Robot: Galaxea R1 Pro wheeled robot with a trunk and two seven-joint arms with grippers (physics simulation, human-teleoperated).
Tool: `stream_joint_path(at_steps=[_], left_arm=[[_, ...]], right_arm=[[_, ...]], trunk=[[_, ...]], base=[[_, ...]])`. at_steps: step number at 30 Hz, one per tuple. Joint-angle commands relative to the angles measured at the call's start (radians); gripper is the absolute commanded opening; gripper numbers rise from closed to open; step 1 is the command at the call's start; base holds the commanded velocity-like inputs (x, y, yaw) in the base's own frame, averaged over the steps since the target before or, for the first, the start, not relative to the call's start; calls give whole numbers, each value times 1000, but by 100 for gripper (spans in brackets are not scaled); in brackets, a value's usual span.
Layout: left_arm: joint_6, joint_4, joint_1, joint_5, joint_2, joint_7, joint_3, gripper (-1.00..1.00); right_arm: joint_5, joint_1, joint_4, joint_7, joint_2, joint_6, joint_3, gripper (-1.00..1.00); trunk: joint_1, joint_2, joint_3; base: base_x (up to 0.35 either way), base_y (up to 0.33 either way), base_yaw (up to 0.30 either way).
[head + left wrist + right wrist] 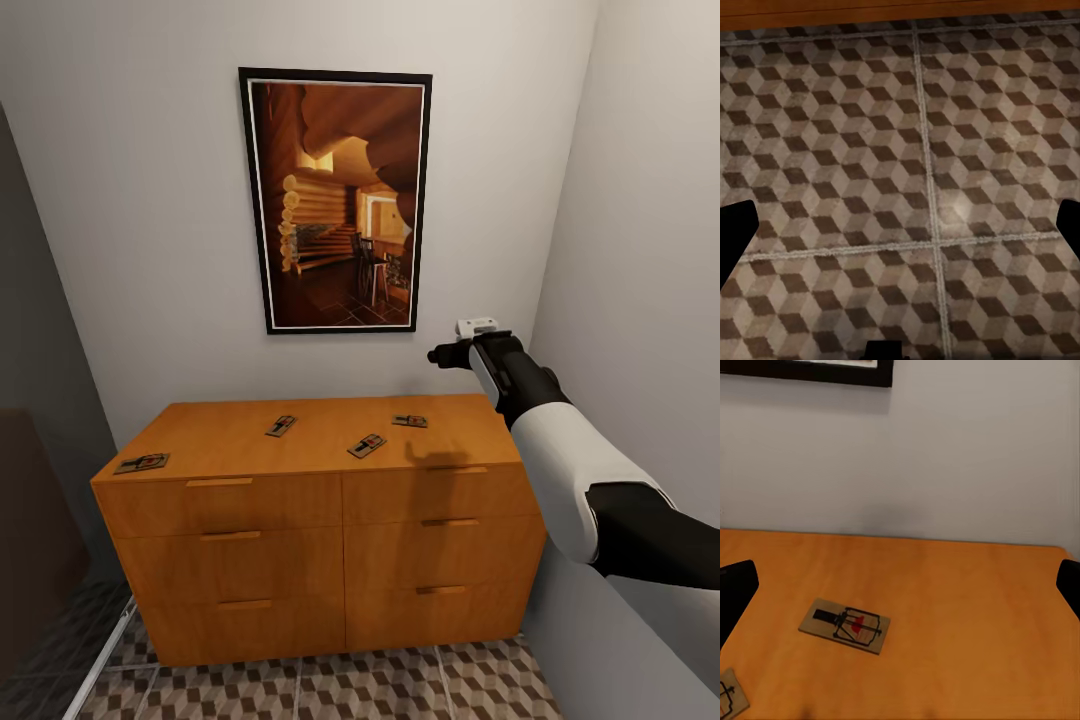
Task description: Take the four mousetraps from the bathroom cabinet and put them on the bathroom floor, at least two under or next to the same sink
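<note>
Home interior, narrow nook: wooden cabinet (pixel 320 520), framed log-cabin picture (pixel 336 200), cube-patterned bathroom floor (pixel 900 195).

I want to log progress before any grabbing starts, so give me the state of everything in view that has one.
Mousetraps: all four lying flat on the cabinet top, none held.
Cabinet: drawers all shut.
Right gripper: raised above the cabinet, fingers apart, empty.
Left gripper: over bare floor, fingers apart, empty.

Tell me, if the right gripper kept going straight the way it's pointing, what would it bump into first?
Probably the cabinet top. The right gripper looks down across it toward the wall, with one mousetrap lying slightly off to the side. Depth is unclear, so it might reach the wall instead.
</note>
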Motion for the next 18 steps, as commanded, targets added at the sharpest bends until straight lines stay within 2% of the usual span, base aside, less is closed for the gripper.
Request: stream_joint_path(at_steps=[1, 18], left_arm=[[-3, 1, -1, -1, 0, 1, 0, 100], [-3, 1, -1, 0, 0, 1, 0, 100]], right_arm=[[11, 0, 0, 5, 0, 1, 0, 100], [11, 0, 18, 5, 0, -17, 0, 100]], trunk=[[0, -1, -1], [0, -1, -1]], base=[[0, 0, 0], [0, 0, 0]])
